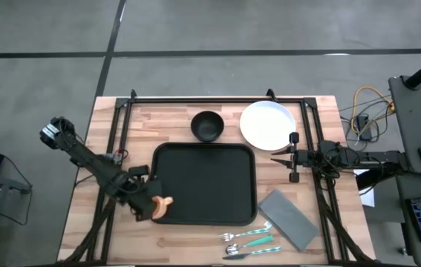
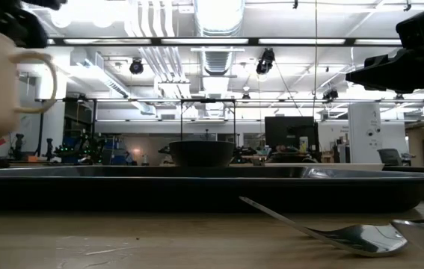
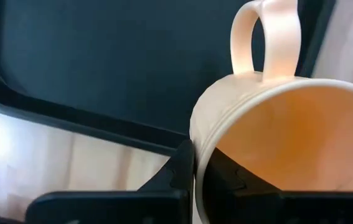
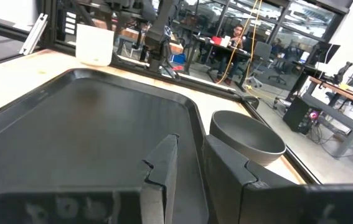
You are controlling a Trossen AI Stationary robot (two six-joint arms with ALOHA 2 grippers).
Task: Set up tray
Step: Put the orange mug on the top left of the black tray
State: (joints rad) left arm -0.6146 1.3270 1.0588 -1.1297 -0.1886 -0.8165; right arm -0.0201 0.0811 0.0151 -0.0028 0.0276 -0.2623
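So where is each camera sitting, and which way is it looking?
High view: above the table, looking straight down; shows both arms, the tray and the left gripper holding the mug.
Low view: at table height, looking level across the spoon into the room.
Left wrist view: on the left arm, looking at its mug and fingers.
Right wrist view: on the right arm, past its gripper at the bowl.
All four share the tray.

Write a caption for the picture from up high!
Left claw holds a cream mug over the black tray's corner.
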